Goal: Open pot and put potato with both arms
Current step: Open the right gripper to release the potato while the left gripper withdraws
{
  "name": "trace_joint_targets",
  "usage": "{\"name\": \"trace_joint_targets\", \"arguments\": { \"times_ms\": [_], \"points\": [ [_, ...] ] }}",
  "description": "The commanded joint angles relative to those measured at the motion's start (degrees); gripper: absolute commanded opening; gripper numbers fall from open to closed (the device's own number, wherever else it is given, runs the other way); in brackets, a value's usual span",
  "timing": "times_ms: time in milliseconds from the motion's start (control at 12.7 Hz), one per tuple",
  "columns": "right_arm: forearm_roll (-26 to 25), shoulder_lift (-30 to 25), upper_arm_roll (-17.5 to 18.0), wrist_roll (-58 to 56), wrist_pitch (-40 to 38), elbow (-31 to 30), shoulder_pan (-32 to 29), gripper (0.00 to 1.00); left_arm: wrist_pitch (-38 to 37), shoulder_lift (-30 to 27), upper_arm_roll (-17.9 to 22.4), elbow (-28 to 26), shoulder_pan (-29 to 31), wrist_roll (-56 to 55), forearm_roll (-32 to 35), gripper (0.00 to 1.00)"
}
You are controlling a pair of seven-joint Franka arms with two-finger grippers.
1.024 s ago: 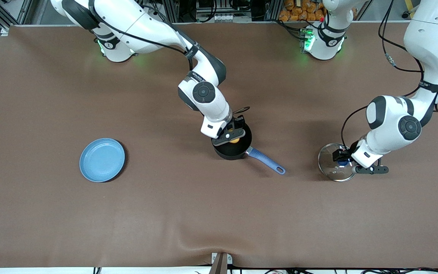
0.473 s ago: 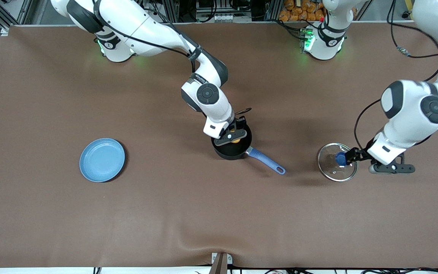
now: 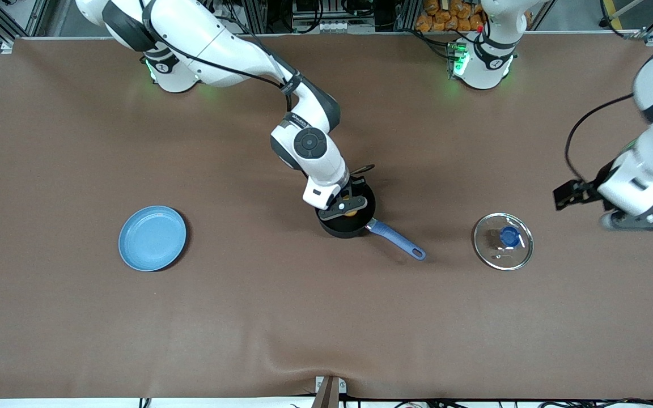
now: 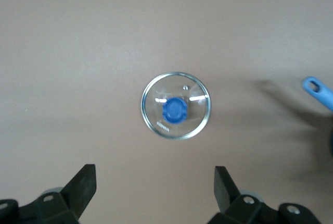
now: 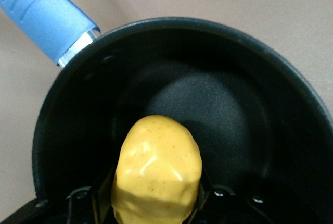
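Plate (image 3: 152,238) idle, centre-left | right gripper (image 3: 344,205) clamped on potato (image 5: 156,171), lower in pot (image 3: 346,218) at frame centre than a second ago; release comes next | lid (image 3: 503,241) on table, centre-right, freed half a second ago | left gripper (image 4: 155,190) risen above lid, jaws apart, opening done.

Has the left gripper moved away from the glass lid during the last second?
Yes. The left gripper was at the knob of the lid and is now open, up and off toward the left arm's end of the table. The lid lies where it was.
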Motion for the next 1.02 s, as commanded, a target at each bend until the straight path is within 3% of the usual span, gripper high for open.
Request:
{"name": "trace_joint_targets", "arguments": {
  "times_ms": [0, 158, 236, 394, 630, 788, 945],
  "points": [
    [-2.0, 0.3, -0.1, 1.8, -0.6, 1.7, -0.1, 1.00, -8.9, 1.4, -0.9, 8.9, 0.4, 0.0, -1.5, 1.00],
    [-2.3, -0.7, -0.1, 1.7, -1.1, 2.3, -0.5, 1.00, -11.5, -1.7, -0.2, 9.6, -0.3, 0.5, -1.7, 1.00],
    [-2.3, -1.4, -0.1, 1.4, -2.3, 2.4, -1.0, 1.00, -11.6, -3.4, 2.8, 9.3, -4.5, 0.9, -1.3, 1.00],
    [-2.0, -2.2, 0.3, 1.0, -5.9, 4.3, -3.0, 1.00, -14.0, -4.8, 15.4, 9.4, -15.5, 0.9, -3.1, 1.00],
    [-1.3, -4.4, 0.9, -1.5, -19.2, 10.4, -7.2, 1.00, -17.7, -6.6, 24.1, 9.3, -21.5, 1.6, -8.6, 1.00],
    [-0.8, -7.7, 1.4, -4.4, -27.2, 12.3, -12.9, 1.00, -19.4, -7.6, 27.9, 9.2, -25.2, 1.5, -8.6, 1.00],
    [-0.8, -12.0, 1.4, -8.8, -32.8, 12.0, -19.2, 1.00, -20.5, -8.1, 28.1, 8.8, -25.6, 1.4, -8.6, 1.00]
  ]
}}
